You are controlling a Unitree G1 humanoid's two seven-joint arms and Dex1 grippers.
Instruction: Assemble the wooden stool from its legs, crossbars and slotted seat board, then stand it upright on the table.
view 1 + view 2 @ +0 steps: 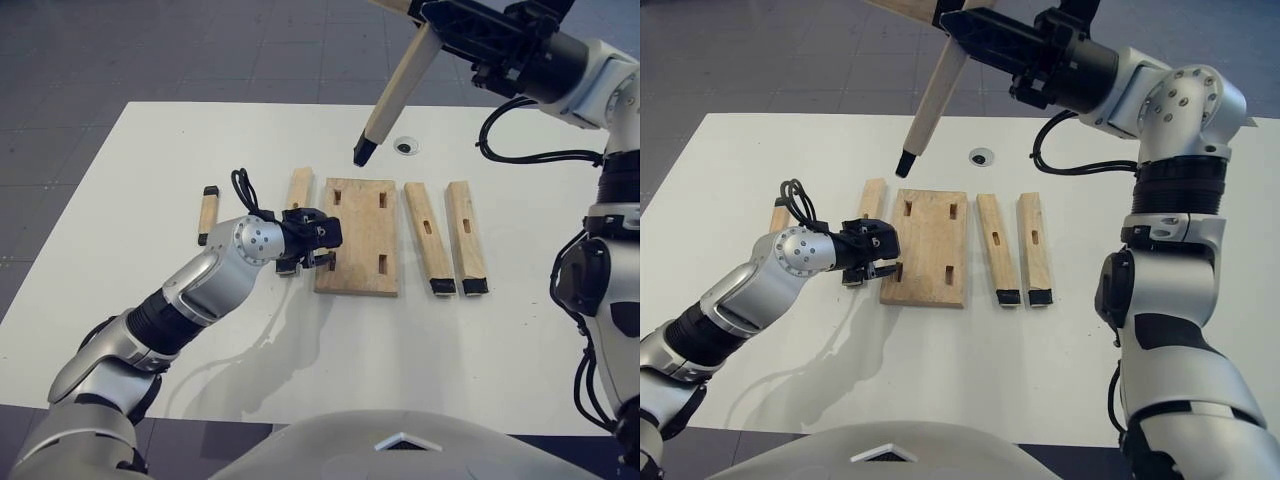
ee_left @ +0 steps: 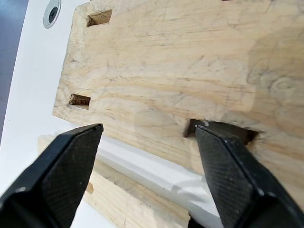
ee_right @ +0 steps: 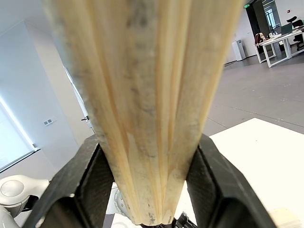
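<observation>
Left hand (image 1: 315, 264), released: its two black fingers (image 2: 61, 175) stand spread over the near-left edge of the seat board (image 1: 358, 235). One finger is above the board at a slot, the other above the left-side leg (image 1: 299, 186), which lies just beside the board; contact with either cannot be told. Right hand (image 1: 962, 35), clenched on the raised leg (image 1: 396, 95): this leg hangs tilted in the air over the far part of the tabletop (image 1: 150, 160), its black-capped tip (image 1: 362, 152) pointing down just beyond the board's far edge. Parts counted: one seat board, lying flat near the middle of the tabletop; four legs, namely the raised leg, the left-side leg, and an inner leg (image 1: 430, 238) and an outer leg (image 1: 467, 238) lying side by side to the right of the board, each slotted, black caps toward the robot; one short piece (image 1: 207, 214) with dark ends, lying apart to the left. A round hole (image 1: 405, 147) pierces the tabletop beyond the board. The head views show three of the board's slots plainly, the near-left one being covered by the left hand; the left wrist view shows that slot open right at a fingertip, and a white strip of tabletop between the board and the left-side leg. The right wrist view shows two pads (image 3: 85, 190) pressed against opposite faces of the raised leg. A further strip of wood crosses the top edge of the head views beside the right hand; whether it joins the raised leg cannot be told.
</observation>
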